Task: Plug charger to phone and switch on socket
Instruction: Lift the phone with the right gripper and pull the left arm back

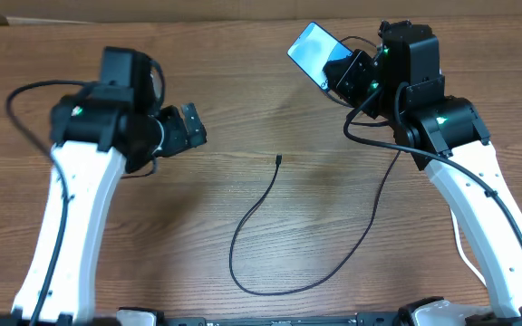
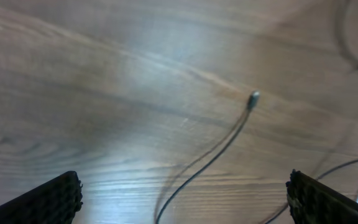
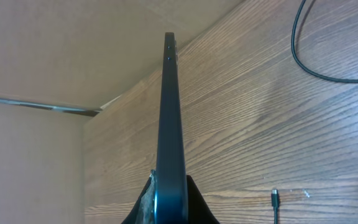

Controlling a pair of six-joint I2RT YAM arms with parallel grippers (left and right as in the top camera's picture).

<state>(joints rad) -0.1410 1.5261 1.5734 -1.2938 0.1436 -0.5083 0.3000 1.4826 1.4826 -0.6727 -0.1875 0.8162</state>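
Right pincer (image 1: 341, 72) clenched on phone (image 1: 314, 47) upper right, left pincer (image 1: 191, 127) gaping mid-left, charger (image 1: 233, 256) looping loose between, open table (image 1: 243, 109) round its tip

The charger (image 1: 233, 250) slips behind the right arm (image 1: 460, 172), so its far end is hidden. The right gripper (image 1: 338, 72) covers the near end of the phone (image 1: 313, 45). From the right wrist the phone is edge-on, its screen unseen and its bottom cut off. The left wrist view is blurred: the connector tip (image 2: 253, 98) is a smudge, and the left gripper (image 2: 184, 199) shows only cropped pads (image 2: 51, 200).
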